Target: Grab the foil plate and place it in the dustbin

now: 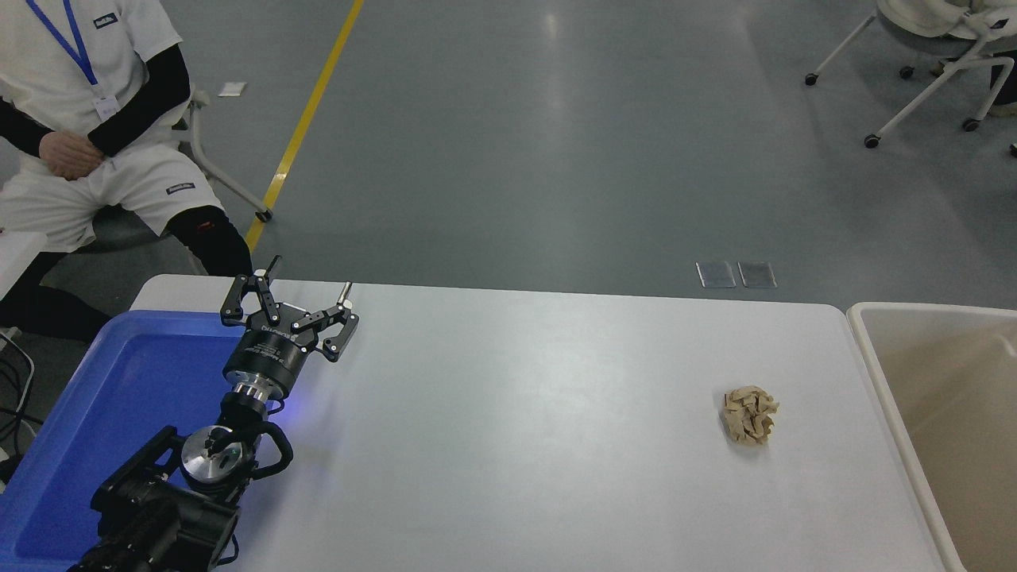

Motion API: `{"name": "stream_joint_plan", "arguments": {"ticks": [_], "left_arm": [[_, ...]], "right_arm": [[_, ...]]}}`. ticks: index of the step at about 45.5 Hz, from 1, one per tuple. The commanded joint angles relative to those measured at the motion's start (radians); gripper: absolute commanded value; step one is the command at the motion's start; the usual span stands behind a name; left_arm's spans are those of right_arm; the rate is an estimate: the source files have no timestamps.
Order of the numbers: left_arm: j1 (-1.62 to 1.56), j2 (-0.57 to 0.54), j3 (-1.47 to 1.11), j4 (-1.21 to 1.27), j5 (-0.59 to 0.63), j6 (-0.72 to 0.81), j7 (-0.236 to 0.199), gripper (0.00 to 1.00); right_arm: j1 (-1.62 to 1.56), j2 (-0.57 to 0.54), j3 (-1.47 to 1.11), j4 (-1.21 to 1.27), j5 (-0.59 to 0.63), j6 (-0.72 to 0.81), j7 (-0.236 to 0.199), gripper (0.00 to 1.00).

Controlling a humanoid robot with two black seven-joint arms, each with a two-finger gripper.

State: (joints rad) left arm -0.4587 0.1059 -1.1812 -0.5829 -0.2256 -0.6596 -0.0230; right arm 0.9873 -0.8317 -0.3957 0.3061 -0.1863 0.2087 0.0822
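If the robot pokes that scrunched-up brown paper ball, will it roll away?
Probably only a little. The crumpled paper ball looks lumpy, not round, so it would likely wobble and stop. It seems light, so a push may slide it across the smooth white table.

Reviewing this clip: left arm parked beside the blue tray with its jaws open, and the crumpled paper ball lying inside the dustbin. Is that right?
Not quite. The head view shows the crumpled paper ball lying on the white table, apart from the dustbin at the right edge, not inside it. The rest stands: the left gripper is parked beside the blue tray with its jaws open.
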Motion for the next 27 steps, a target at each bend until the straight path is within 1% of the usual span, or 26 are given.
{"name": "stream_joint_plan", "arguments": {"ticks": [1, 7, 12, 21, 27], "left_arm": [[0.0, 0.0, 0.0, 0.0, 0.0, 0.0, 0.0, 0.99], [0.0, 0.0, 0.0, 0.0, 0.0, 0.0, 0.0, 0.99], [0.0, 0.0, 0.0, 0.0, 0.0, 0.0, 0.0, 0.99], [0.0, 0.0, 0.0, 0.0, 0.0, 0.0, 0.0, 0.99], [0.0, 0.0, 0.0, 0.0, 0.0, 0.0, 0.0, 0.99]], "right_arm": [[0.327, -0.119, -0.104, 0.28, -0.15, 0.004, -0.001, 1.0], [0.5, -0.113, -0.23, 0.346, -0.176, 0.02, 0.001, 1.0], [0.626, -0.095, -0.31, 0.381, -0.177, 0.095, 0.001, 1.0], [0.807, 0.034, -0.455, 0.392, -0.177, 0.169, 0.001, 1.0], [0.907, 0.14, -0.571, 0.444, -0.176, 0.207, 0.001, 1.0]]}}
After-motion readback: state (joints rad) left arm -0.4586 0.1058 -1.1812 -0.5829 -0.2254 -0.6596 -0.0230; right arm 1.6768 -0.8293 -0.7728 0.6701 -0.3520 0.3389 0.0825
